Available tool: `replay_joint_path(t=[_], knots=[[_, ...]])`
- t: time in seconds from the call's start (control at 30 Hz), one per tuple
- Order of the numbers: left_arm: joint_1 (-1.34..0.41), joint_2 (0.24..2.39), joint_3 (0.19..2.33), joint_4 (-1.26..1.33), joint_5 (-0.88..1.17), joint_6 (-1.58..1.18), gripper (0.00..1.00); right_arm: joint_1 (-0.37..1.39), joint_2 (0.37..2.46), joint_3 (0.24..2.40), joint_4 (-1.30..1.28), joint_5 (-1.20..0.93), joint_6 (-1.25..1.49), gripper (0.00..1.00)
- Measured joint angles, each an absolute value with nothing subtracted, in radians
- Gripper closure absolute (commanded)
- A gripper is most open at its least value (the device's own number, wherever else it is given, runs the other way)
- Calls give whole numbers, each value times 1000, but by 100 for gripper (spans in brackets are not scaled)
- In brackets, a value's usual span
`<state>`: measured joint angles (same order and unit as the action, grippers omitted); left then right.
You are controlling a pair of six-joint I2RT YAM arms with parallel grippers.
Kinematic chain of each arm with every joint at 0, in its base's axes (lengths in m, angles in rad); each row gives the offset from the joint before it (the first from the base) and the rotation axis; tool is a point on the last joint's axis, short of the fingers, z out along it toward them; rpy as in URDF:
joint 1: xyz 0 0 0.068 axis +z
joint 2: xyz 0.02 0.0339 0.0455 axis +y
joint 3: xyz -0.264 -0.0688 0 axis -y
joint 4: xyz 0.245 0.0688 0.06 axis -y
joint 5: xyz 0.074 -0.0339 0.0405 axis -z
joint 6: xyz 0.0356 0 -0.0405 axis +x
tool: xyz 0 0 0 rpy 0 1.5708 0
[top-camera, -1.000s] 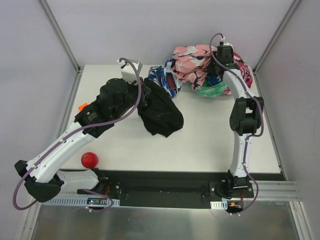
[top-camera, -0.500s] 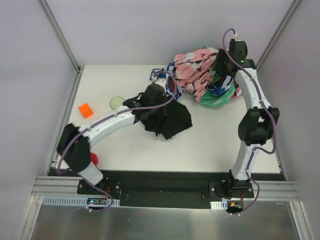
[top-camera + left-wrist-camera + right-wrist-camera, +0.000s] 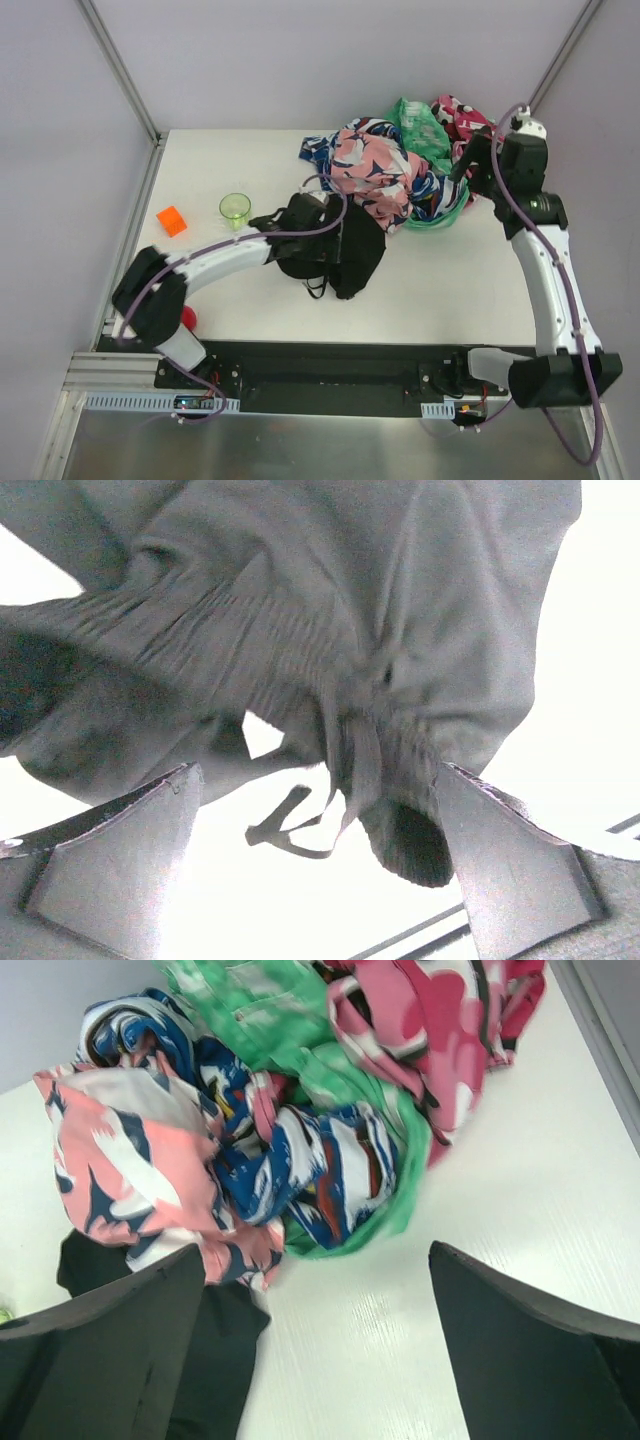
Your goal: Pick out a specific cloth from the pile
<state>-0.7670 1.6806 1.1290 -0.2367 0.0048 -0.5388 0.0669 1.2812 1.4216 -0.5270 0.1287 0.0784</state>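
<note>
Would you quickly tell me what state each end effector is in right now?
Left end effector: open, at the black cloth, not clamped on it.
Right end effector: open, holding nothing.

No legible text or labels anywhere.

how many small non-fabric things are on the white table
3: a translucent green cup left of the black cloth, an orange block farther left, a red ball at the near edge, partly hidden by the left arm. Others could lie under the fabrics.
</note>
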Motion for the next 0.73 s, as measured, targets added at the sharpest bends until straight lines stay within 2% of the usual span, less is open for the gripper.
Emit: replay_joint_path(t=[0.33, 0.57, 0.73], knots=[[-773, 860, 987, -417, -249, -547, 1, 67, 830, 914, -491, 216, 168, 4], [-773, 527, 825, -514, -404, -593, 1, 67, 580, 682, -507, 232, 216, 4], [-773, 470, 769, -578, -430, -620, 1, 67, 493, 593, -505, 243, 235, 4]])
